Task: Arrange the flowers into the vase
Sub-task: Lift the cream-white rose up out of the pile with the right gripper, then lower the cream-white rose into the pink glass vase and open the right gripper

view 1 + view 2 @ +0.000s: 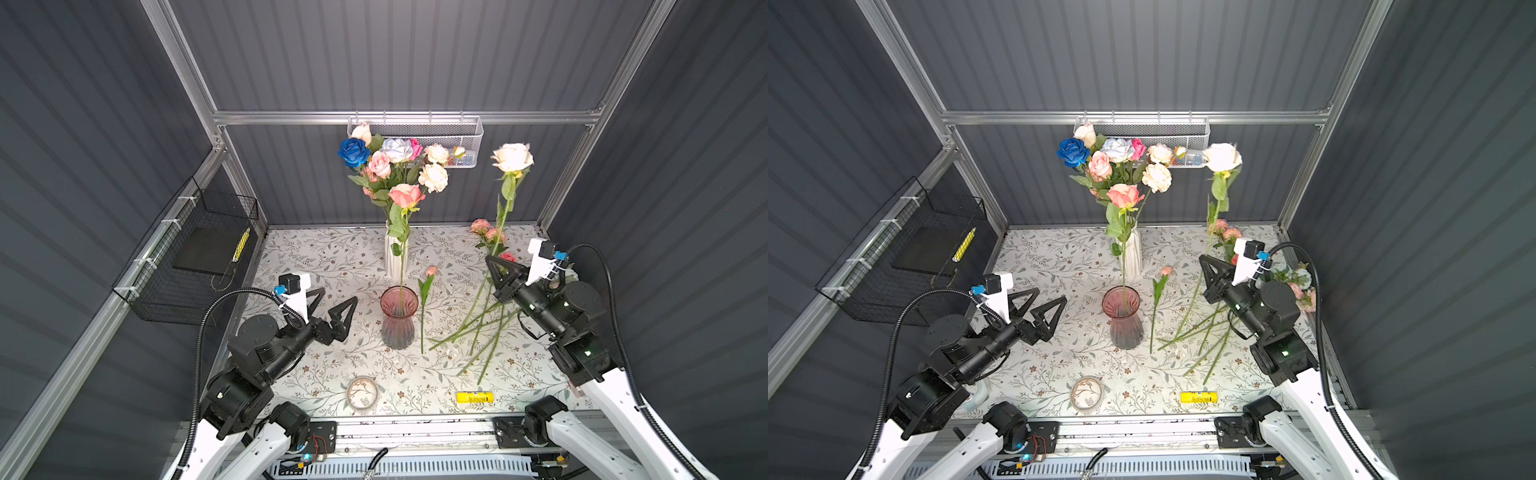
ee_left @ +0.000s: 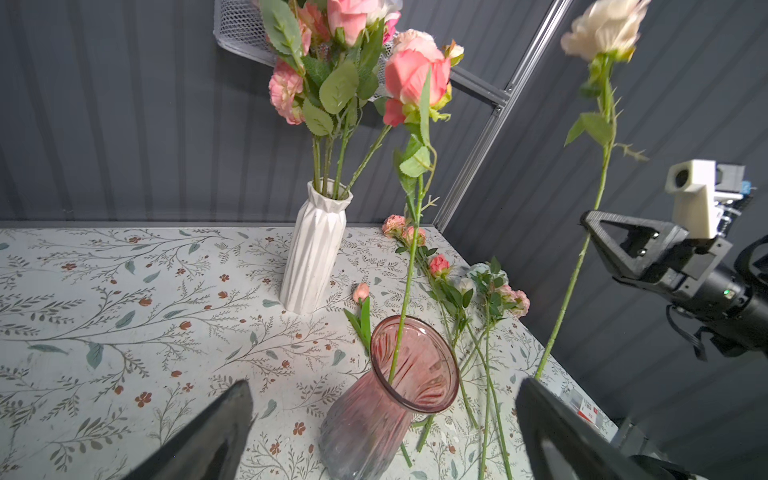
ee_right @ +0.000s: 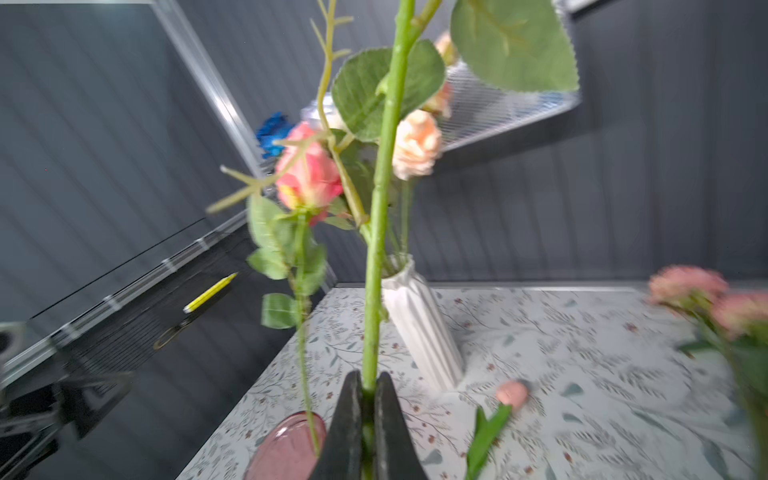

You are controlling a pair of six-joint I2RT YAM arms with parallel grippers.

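Observation:
A pink glass vase [image 1: 399, 318] [image 1: 1122, 318] [image 2: 399, 395] stands mid-table with one pink rose [image 1: 406, 194] upright in it. My right gripper [image 1: 494, 266] [image 3: 368, 382] is shut on the green stem of a cream rose [image 1: 512, 157] [image 1: 1222, 157] [image 2: 602, 27]. It holds that rose upright above the table, to the right of the vase. My left gripper [image 1: 337, 297] [image 2: 384, 386] is open and empty, just left of the vase. Several loose flowers [image 1: 482, 320] lie on the table at the right. A small pink bud [image 1: 431, 271] lies beside the vase.
A white ribbed vase [image 1: 392, 253] behind the pink one holds a bouquet. A round glass dish [image 1: 362, 392] and a yellow tube [image 1: 473, 397] lie near the front edge. A black wire basket [image 1: 199, 257] hangs on the left wall, a white mesh basket [image 1: 457, 133] on the back rail.

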